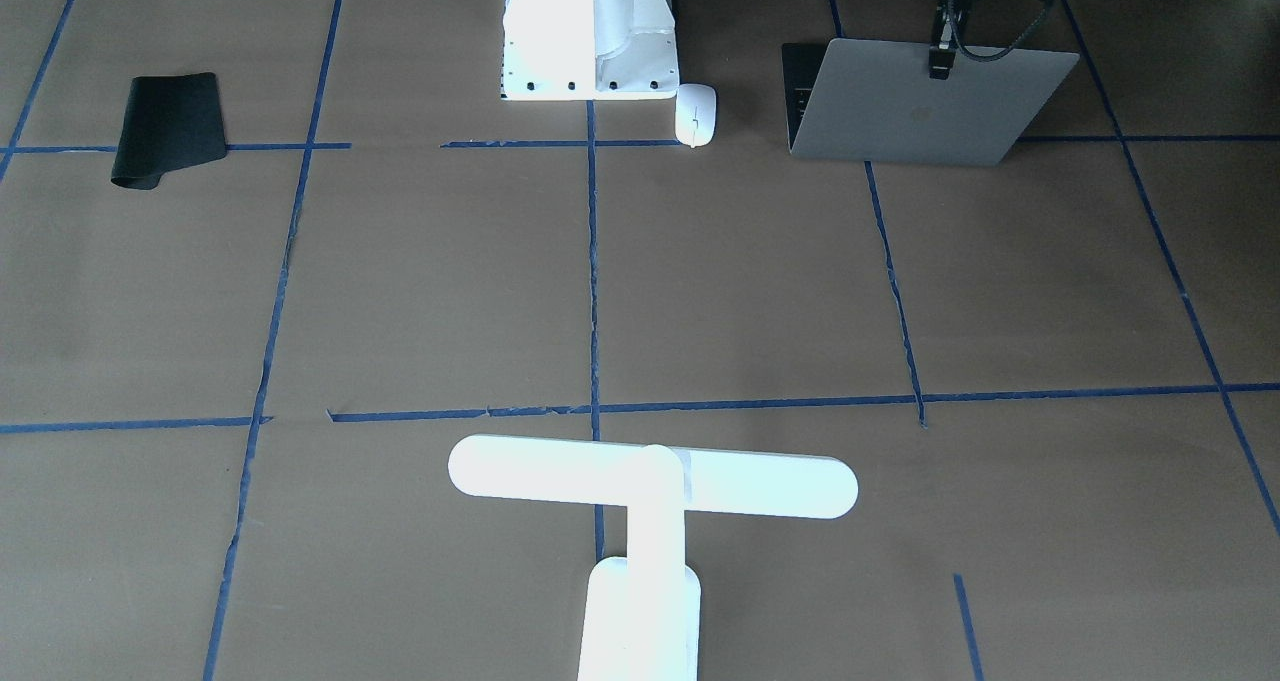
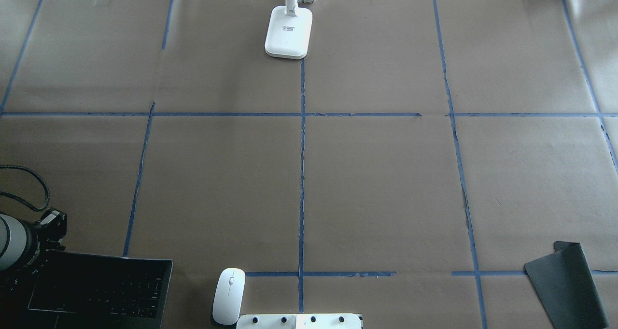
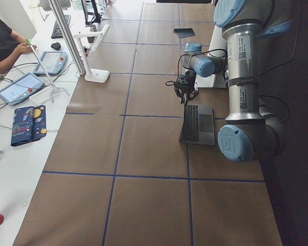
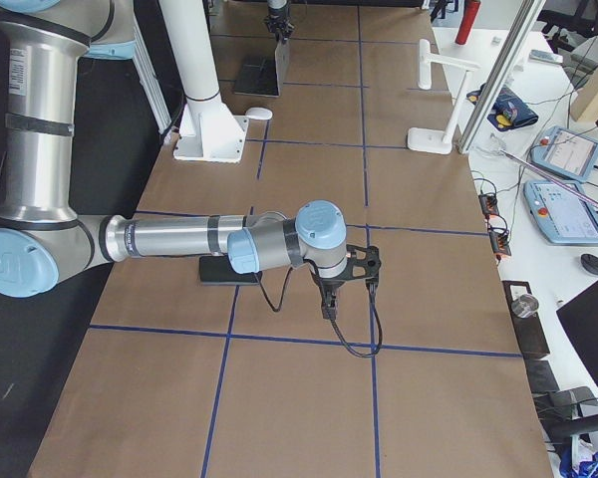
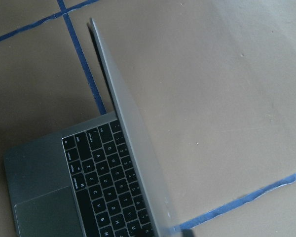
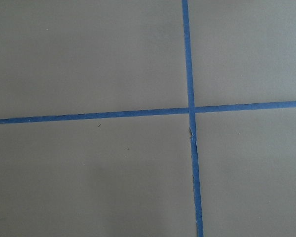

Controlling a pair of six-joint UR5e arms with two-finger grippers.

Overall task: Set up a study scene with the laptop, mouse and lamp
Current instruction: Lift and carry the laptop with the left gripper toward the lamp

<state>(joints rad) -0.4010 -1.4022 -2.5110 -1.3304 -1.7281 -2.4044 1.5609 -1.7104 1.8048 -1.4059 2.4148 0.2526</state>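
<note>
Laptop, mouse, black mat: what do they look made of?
The laptop looks like matte silver-grey metal, likely aluminium: even dull sheen on the lid, faint logo. The mouse looks like smooth white plastic, fairly glossy, with a bright shell. The mat seems thin matte black rubber or fabric-faced foam: one edge curls, so it is flexible.

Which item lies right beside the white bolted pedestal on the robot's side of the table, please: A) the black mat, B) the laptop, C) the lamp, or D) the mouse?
D: the mouse lies just off a corner of the pedestal, nearer to it than anything else on the table.
</note>
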